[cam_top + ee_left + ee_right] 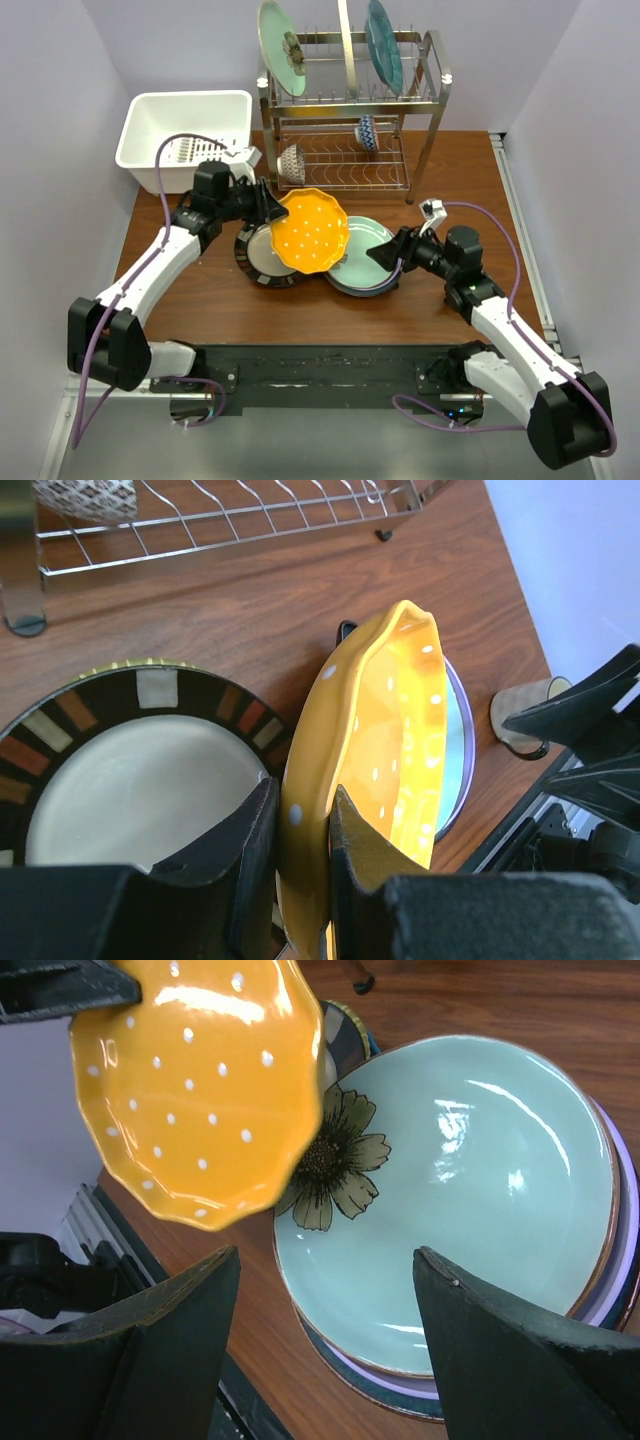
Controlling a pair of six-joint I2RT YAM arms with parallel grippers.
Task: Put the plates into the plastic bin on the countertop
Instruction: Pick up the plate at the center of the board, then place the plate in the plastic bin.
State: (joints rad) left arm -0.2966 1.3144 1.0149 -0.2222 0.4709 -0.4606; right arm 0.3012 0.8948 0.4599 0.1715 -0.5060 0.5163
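My left gripper (272, 208) (305, 820) is shut on the rim of the orange scalloped dotted plate (312, 232) (390, 730) (200, 1080), which hangs tilted above the table. Under it lies the black-striped plate (262, 255) (130, 770). To the right is a stack topped by a pale green flower plate (365, 255) (450, 1180), with a lavender plate (615, 1280) and a dark blue plate (400, 1390) beneath. My right gripper (385, 255) (327, 1251) stands open over the stack's right edge, holding nothing. The white plastic bin (185, 125) sits at the back left.
A two-tier steel dish rack (350, 110) (200, 520) stands at the back centre, right of the bin. It holds a pale green plate (283, 48) and a teal plate (384, 45) upright on top and two small bowls (292, 163) below. Walls close both sides.
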